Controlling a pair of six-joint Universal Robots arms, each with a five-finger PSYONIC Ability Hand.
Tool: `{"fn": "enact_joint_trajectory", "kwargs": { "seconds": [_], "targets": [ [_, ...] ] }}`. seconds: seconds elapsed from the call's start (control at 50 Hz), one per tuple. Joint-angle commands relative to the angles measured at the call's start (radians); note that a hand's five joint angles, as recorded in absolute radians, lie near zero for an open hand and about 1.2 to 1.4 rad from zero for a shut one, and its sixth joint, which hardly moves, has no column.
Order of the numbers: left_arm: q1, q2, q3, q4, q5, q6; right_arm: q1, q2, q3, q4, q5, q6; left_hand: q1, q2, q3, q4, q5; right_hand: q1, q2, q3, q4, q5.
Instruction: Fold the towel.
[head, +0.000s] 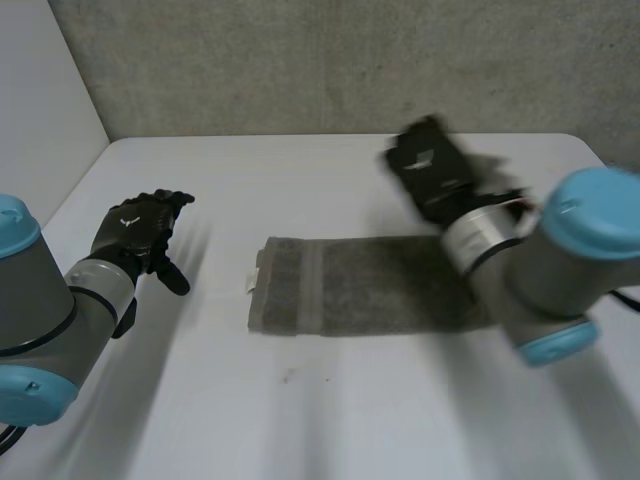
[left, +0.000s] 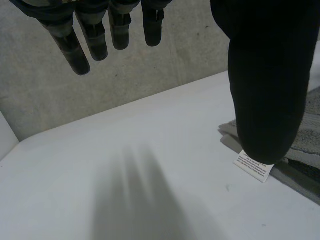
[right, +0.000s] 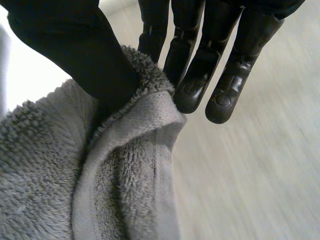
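A grey towel (head: 370, 285) lies as a long folded strip across the middle of the white table (head: 300, 420), a white label at its left end. My right hand (head: 430, 170) is at the strip's right end, where the forearm hides the cloth. In the right wrist view the thumb and fingers of the right hand (right: 75, 45) pinch a folded edge of the towel (right: 50, 175). My left hand (head: 140, 230) hovers open over bare table, well left of the towel. Beside the straight fingers and thumb of the left hand (left: 265, 75) lie the towel's corner (left: 310, 135) and its label (left: 255, 167).
A grey concrete wall (head: 350, 60) stands behind the table's far edge, and a white panel (head: 40, 100) closes the left side. Bare table surface lies in front of the towel and to its left.
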Motion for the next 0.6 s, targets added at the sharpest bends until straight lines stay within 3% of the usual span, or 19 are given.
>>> {"fn": "enact_joint_trajectory", "kwargs": {
  "seconds": [0.02, 0.18, 0.2, 0.22, 0.26, 0.28, 0.32, 0.34, 0.38, 0.44, 0.48, 0.54, 0.6],
  "targets": [
    [-0.002, -0.002, 0.0, 0.001, 0.0, 0.003, 0.214, 0.203, -0.121, 0.034, -0.087, -0.002, -0.003, 0.01, 0.007, 0.007, -0.028, 0.437, 0.222, 0.2, 0.2, 0.245],
    [-0.003, -0.009, 0.0, 0.001, 0.0, 0.005, 0.282, 0.328, -0.161, 0.087, -0.083, 0.001, -0.003, 0.01, 0.007, 0.007, -0.028, 0.437, 0.222, 0.2, 0.2, 0.245],
    [-0.003, -0.009, 0.0, 0.001, 0.0, 0.005, 0.284, 0.333, -0.164, 0.094, -0.078, 0.002, -0.003, 0.01, 0.007, 0.007, -0.028, 0.188, -0.027, -0.049, -0.049, -0.004],
    [-0.006, -0.011, 0.0, 0.001, 0.0, 0.005, 0.284, 0.333, -0.164, 0.094, -0.078, 0.002, -0.003, 0.01, 0.007, 0.007, -0.028, 0.185, -0.029, -0.051, -0.051, -0.006],
    [-0.008, -0.011, 0.0, 0.003, -0.002, 0.005, 0.274, 0.309, -0.16, 0.112, -0.069, 0.016, -0.003, 0.01, 0.007, 0.007, -0.028, -0.501, -0.716, -0.738, -0.738, -0.693],
    [-0.009, -0.011, 0.001, 0.003, 0.0, 0.005, 0.274, 0.308, -0.16, 0.112, -0.069, 0.016, -0.003, 0.01, 0.007, 0.007, -0.028, -0.505, -0.719, -0.741, -0.741, -0.696],
    [-0.011, -0.011, 0.003, 0.003, 0.0, 0.005, 0.262, 0.232, -0.149, 0.143, -0.04, 0.112, -0.003, 0.01, 0.007, 0.007, -0.028, -0.785, -1.0, -1.022, -1.022, -0.977],
    [-0.015, -0.011, 0.006, 0.006, 0.0, 0.005, 0.262, 0.232, -0.149, 0.143, -0.04, 0.113, -0.003, 0.01, 0.007, 0.007, -0.028, -0.785, -1.0, -1.022, -1.022, -0.977],
    [-0.025, -0.011, 0.015, 0.009, 0.0, 0.005, 0.218, 0.143, -0.126, 0.173, -0.003, 0.29, -0.003, 0.01, 0.007, 0.007, -0.028, -0.785, -1.0, -1.022, -1.022, -0.977],
    [-0.055, -0.012, 0.04, 0.012, 0.0, 0.005, 0.17, 0.098, -0.103, 0.189, 0.006, 0.398, -0.003, 0.01, 0.007, 0.007, -0.028, -0.785, -1.0, -1.022, -1.022, -0.977],
    [-0.098, -0.018, 0.073, 0.013, -0.002, 0.0, 0.083, 0.011, -0.051, 0.225, 0.005, 0.587, -0.002, 0.01, 0.008, 0.008, -0.028, -0.785, -1.0, -1.022, -1.022, -0.977],
    [-0.123, -0.029, 0.092, 0.013, -0.002, 0.0, 0.023, -0.04, 0.006, 0.271, -0.004, 0.704, 0.001, 0.013, 0.011, 0.011, -0.025, -0.785, -1.0, -1.022, -1.022, -0.977],
    [-0.183, -0.071, 0.138, 0.013, -0.003, 0.002, -0.037, -0.058, 0.068, 0.32, -0.007, 0.708, 0.004, 0.016, 0.014, 0.014, -0.022, -0.785, -1.0, -1.022, -1.022, -0.977]
  ]
}}
